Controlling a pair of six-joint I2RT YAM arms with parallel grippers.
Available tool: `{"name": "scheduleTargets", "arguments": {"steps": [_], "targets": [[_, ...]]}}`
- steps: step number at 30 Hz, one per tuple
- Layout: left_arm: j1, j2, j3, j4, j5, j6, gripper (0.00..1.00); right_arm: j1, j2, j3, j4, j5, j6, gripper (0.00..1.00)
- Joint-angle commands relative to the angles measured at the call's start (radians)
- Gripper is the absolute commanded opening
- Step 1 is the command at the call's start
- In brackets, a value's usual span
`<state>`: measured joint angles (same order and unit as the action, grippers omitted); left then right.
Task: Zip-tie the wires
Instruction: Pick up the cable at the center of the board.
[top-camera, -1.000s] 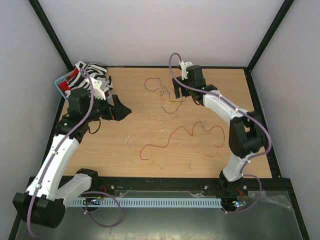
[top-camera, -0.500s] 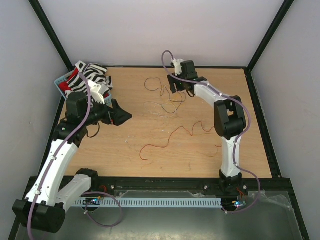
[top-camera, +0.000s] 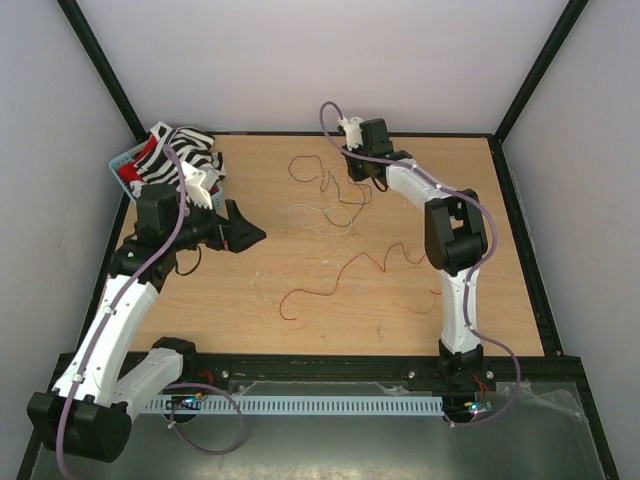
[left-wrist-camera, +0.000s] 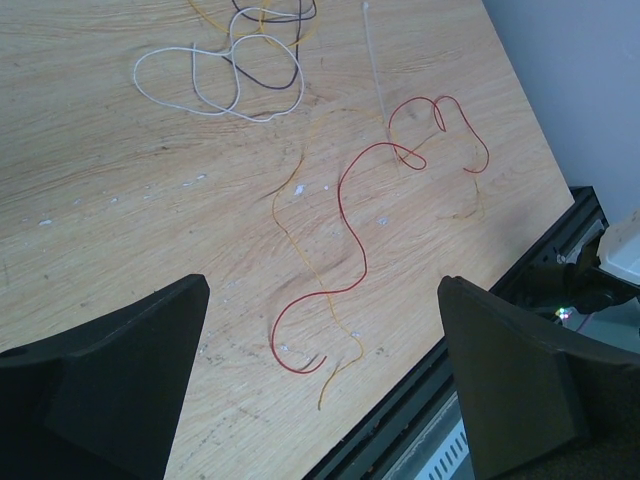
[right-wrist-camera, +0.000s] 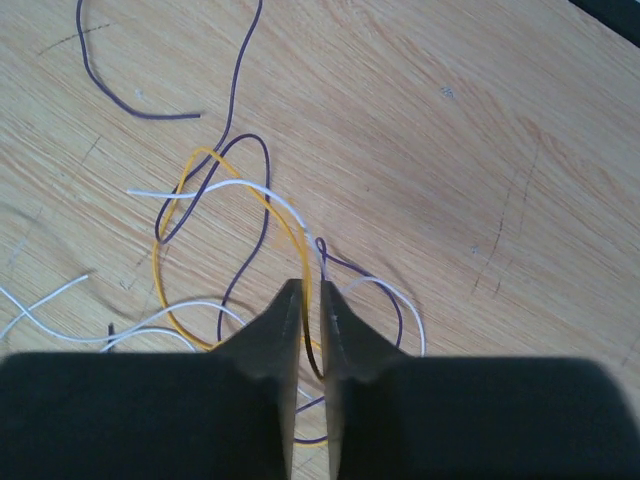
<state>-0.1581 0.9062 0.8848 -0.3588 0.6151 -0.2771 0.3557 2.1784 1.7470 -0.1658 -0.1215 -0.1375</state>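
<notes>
Thin wires lie across the wooden table: a red one (top-camera: 340, 275) (left-wrist-camera: 345, 200) in the middle, and white (top-camera: 310, 215), orange and dark strands further back. My right gripper (top-camera: 355, 180) (right-wrist-camera: 312, 290) is down on that far tangle, its jaws drawn to a narrow slit with the orange wire (right-wrist-camera: 160, 270) running between them; white (right-wrist-camera: 250, 188) and dark (right-wrist-camera: 235, 90) strands cross just ahead of the tips. The zip tie (left-wrist-camera: 376, 70) lies straight beside the red wire's loops. My left gripper (top-camera: 250, 232) (left-wrist-camera: 320, 300) hovers wide open above the table's left, holding nothing.
A basket with a zebra-striped cloth (top-camera: 175, 150) stands at the back left corner, just behind the left arm. A black rail (top-camera: 330, 365) runs along the table's front edge. Black frame posts rise at the back corners.
The right arm reached further back and left onto the wire tangle, and its jaws closed from wide open to a narrow slit around the orange wire. The left arm barely shifted.
</notes>
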Motion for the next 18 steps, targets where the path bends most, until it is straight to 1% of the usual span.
{"name": "scheduleTargets", "arguments": {"steps": [1,3,7,12,18], "targets": [[0.005,0.003,0.004,0.015,0.028,0.001,0.99,0.004,-0.062,0.004,-0.026,-0.021,-0.016,0.15],[0.006,0.002,0.015,0.015,0.028,0.006,0.99,0.004,-0.084,0.005,-0.031,-0.014,-0.017,0.1],[0.005,0.004,0.048,0.023,0.02,0.017,0.99,0.004,-0.154,0.022,-0.051,-0.001,-0.014,0.04],[0.005,0.032,0.091,0.067,0.021,0.006,0.99,0.004,-0.268,0.071,-0.08,0.007,-0.01,0.02],[0.009,0.088,0.124,0.255,0.019,-0.077,0.99,0.005,-0.407,0.15,-0.083,-0.033,-0.007,0.02]]}}
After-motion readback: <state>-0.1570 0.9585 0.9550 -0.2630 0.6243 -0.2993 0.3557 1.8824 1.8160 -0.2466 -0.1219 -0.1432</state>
